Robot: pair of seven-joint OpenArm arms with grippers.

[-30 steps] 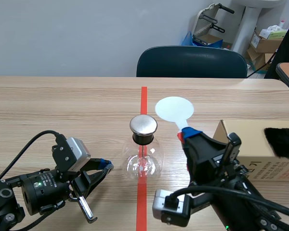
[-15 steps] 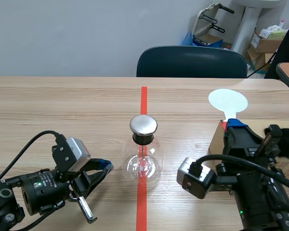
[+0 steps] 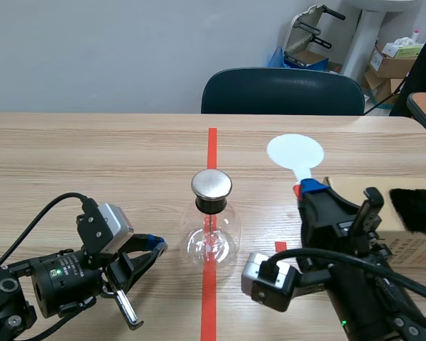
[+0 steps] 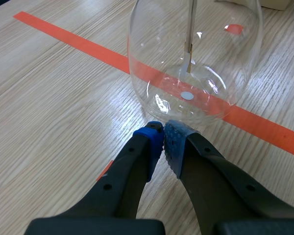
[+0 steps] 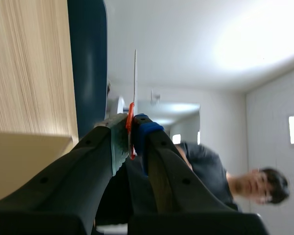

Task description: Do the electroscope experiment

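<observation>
Your right gripper (image 3: 309,189) is clamped on the red handle of the white disc paddle (image 3: 295,151), held flat beside the cardboard box (image 3: 412,245). Your left gripper (image 4: 162,139) is closed on nothing, tips just beside the glass flask (image 4: 196,58); a metal rod (image 4: 189,29) hangs inside it, with open table (image 3: 92,156) beyond

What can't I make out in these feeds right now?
Scene view: electroscope leaves too small, lost in glass glare; the left wrist view's edge cuts off its cap.
Scene view: white disc handle hidden by the fingers of the right gripper; the right wrist view shows the disc only edge-on.
Scene view: cardboard box partly behind the right arm; black fur cut by the edge.
</observation>
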